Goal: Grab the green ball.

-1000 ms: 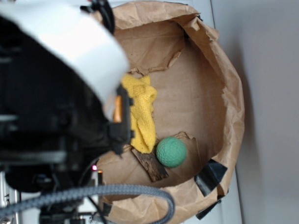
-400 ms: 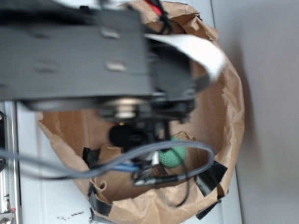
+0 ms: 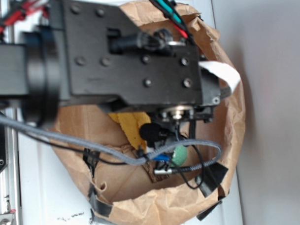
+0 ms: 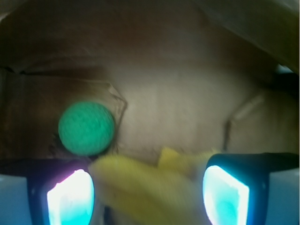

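Note:
The green ball [image 4: 86,128] is a small round matte ball lying on the brown paper floor of a bag. In the wrist view it sits above and just beyond my left finger. From the exterior view only a sliver of the ball [image 3: 180,155] shows under the arm. My gripper [image 4: 147,197] is open, its two glowing fingers [image 4: 70,199] wide apart, with the yellow knitted cloth [image 4: 145,187] lying between them. The fingers do not touch the ball.
The crumpled brown paper bag [image 3: 229,114] walls in the work area on all sides. The yellow cloth [image 3: 128,124] lies left of the ball. Black tape [image 3: 214,177] holds the bag's lower rim. Grey cables [image 3: 92,146] trail from the arm.
The arm has swung over the bag and lowered toward the ball, now covering most of it and part of the cloth in the exterior view.

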Controlling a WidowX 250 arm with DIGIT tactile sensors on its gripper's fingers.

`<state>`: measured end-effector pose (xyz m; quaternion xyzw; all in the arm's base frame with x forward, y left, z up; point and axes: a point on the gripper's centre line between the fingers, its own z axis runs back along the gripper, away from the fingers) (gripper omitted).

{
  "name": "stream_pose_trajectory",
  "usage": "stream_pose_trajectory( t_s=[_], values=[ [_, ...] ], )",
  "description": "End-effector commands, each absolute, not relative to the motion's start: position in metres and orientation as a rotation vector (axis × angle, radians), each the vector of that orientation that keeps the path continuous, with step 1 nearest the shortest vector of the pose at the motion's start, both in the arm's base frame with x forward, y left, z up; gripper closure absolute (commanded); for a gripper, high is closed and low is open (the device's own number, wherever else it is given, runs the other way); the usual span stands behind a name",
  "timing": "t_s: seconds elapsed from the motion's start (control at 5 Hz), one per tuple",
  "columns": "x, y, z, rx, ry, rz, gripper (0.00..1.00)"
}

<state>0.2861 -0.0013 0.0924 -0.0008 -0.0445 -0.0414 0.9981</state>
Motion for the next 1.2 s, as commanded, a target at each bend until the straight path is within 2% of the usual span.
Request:
stream_pose_trajectory(
  t_s=[0.0, 0.2, 0.4, 0.6, 0.8, 1.0],
  values=[
    [0.268, -0.059, 0.062, -0.114, -0.142, -0.193, 0.0],
    [0.262, -0.081, 0.029, -0.108, -0.125, -0.228, 0.0],
    [0.263, -0.082, 0.009, -0.05, -0.104, -0.23, 0.0],
    [0.261, -0.084, 0.008, -0.029, -0.12, -0.22, 0.0],
    [0.26, -0.078, 0.014, -0.059, -0.17, -0.175, 0.0],
    [0.259, -0.056, 0.037, -0.17, -0.221, -0.175, 0.0]
  ],
)
